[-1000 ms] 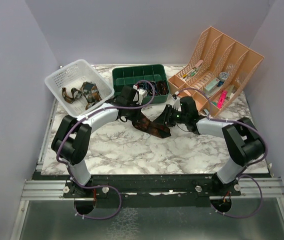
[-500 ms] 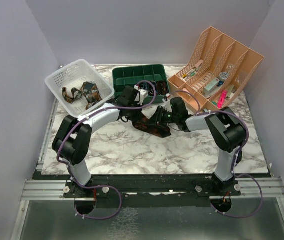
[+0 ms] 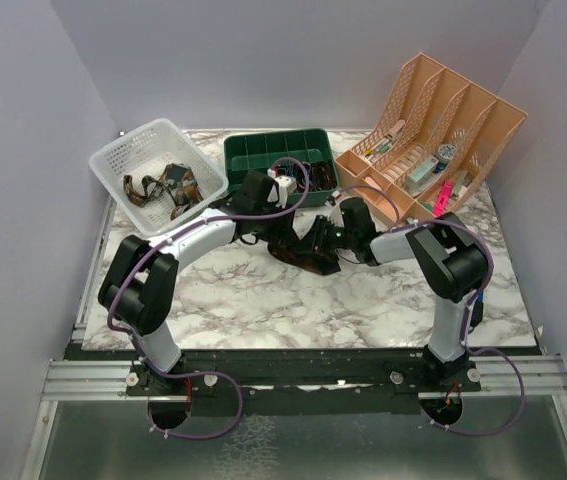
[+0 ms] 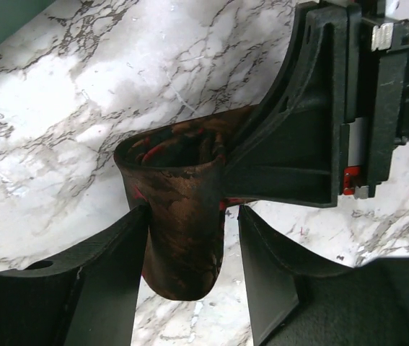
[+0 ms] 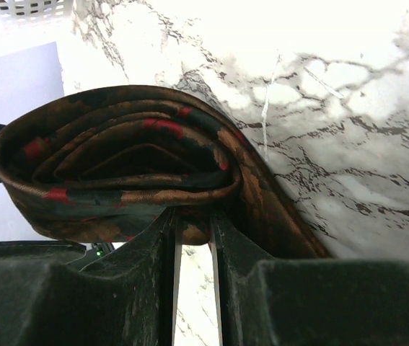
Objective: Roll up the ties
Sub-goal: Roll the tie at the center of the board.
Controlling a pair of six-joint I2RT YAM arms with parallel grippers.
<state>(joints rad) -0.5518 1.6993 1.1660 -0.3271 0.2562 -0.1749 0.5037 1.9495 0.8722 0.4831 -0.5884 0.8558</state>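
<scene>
A dark brown tie [image 5: 117, 162] with red flecks is wound into a roll, seen end-on in the right wrist view. It lies at mid-table [image 3: 308, 258] between the two arms. My right gripper [image 5: 192, 220] is shut on the roll's lower layers. My left gripper [image 4: 192, 213] straddles the same roll [image 4: 182, 173] from the other side. It is open: its left finger touches the cloth and a gap shows at its right finger. From above, the left gripper [image 3: 271, 222] and the right gripper [image 3: 317, 240] face each other closely.
A white basket [image 3: 123, 160] at the back left holds more loose ties [image 3: 163, 186]. A green divided bin [image 3: 263, 155] stands behind the grippers. A peach file organiser [image 3: 443, 120] with small items fills the back right. The marble table [image 3: 293, 310] stretches toward the arm bases.
The left gripper has opened off the roll within the last half second. The right arm swung left toward the roll earlier and keeps its grip.
</scene>
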